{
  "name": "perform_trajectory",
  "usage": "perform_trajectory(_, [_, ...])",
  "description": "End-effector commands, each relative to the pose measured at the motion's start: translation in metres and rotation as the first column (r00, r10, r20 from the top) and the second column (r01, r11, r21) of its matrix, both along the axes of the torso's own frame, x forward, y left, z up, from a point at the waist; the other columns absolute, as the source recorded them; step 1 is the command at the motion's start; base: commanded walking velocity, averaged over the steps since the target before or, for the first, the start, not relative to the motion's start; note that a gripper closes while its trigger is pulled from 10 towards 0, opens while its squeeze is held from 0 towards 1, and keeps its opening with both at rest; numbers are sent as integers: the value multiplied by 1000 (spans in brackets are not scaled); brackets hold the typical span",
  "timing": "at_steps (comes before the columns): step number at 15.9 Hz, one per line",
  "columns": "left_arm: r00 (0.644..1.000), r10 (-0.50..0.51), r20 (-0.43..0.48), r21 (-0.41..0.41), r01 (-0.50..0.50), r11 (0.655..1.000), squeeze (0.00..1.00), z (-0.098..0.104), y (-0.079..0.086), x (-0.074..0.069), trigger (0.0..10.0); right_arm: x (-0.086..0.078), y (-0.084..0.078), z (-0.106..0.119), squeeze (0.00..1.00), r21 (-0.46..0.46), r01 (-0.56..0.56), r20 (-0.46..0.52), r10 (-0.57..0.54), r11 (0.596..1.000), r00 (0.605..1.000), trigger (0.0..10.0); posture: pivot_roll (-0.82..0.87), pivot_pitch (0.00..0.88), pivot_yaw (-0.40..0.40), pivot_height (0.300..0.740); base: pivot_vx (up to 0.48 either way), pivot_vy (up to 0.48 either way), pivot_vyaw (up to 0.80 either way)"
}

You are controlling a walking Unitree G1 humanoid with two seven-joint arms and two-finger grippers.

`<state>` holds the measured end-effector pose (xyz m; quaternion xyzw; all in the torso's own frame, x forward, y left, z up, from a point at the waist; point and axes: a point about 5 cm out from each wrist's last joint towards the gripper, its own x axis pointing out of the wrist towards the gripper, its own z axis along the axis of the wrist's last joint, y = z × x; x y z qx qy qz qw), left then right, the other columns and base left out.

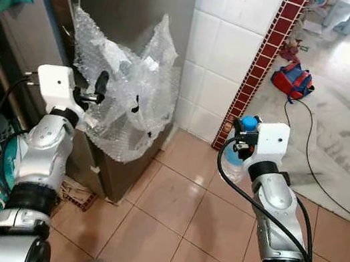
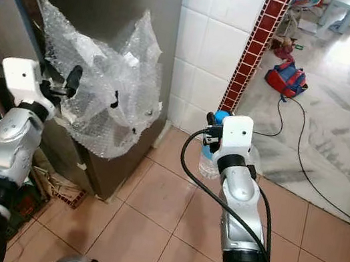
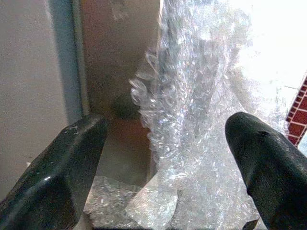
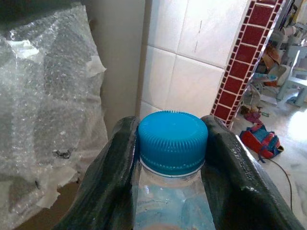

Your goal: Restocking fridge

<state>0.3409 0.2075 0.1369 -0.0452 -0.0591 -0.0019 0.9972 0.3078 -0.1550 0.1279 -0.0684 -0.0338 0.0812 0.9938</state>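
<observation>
Right gripper (image 4: 171, 158) holds upright bottle (image 4: 171, 191), blue cap (image 4: 172, 141) up

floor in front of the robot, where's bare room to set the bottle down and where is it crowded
Bare tiles lie between the two arms, bordered by the fridge corner and the white tiled wall. The marble floor past the red brick strip is open but crossed by a black cable. Crowded: bubble wrap by the left tool; the right tool grips the bottle.
</observation>
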Motion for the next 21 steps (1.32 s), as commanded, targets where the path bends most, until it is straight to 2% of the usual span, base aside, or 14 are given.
perform_trajectory(1, [1000, 21, 4, 9, -21, 1000, 0, 2, 6, 2, 10000, 0, 1, 11, 0, 2, 1, 40, -1, 1000, 999, 10000, -12, 70, -10, 740, 0, 0, 0])
perform_trajectory(6, [998, 57, 32, 0, -57, 998, 0, 8, 10, 14, 10000, -2, -1, 10, 0, -5, 7, 33, -7, 1000, 999, 10000, -29, 70, -10, 740, 0, 0, 0])
perform_trajectory(9, [999, 51, 0, -21, -51, 998, 0, 4, 6, 21, 10000, 0, -1, 11, 0, -12, 3, 32, -3, 1000, 999, 10000, -34, 59, -15, 740, 0, 0, 0])
perform_trajectory(13, [994, -80, -74, -24, 79, 997, 0, -3, -17, 31, 10000, 3, 1, 14, 0, -16, -6, 39, 6, 1000, 999, 10000, -41, 47, -21, 740, 0, 0, 0])
perform_trajectory(16, [953, -272, -130, 4, 275, 961, 0, -14, -45, 32, 10000, 2, 1, 14, 0, -22, -3, 40, 4, 1000, 999, 10000, -45, 44, -16, 740, 0, 0, 0])
perform_trajectory(19, [941, -311, -133, -27, 311, 950, 0, -17, -50, 30, 10000, 3, 0, 14, 0, -19, 8, 41, -7, 1000, 999, 10000, -43, 40, -9, 740, 0, 0, 0])
perform_trajectory(21, [915, -377, -143, -24, 377, 926, 0, -22, -65, 27, 10000, 2, 0, 15, 0, -24, 17, 49, -15, 1000, 999, 10000, -38, 39, -12, 740, 0, 0, 0])
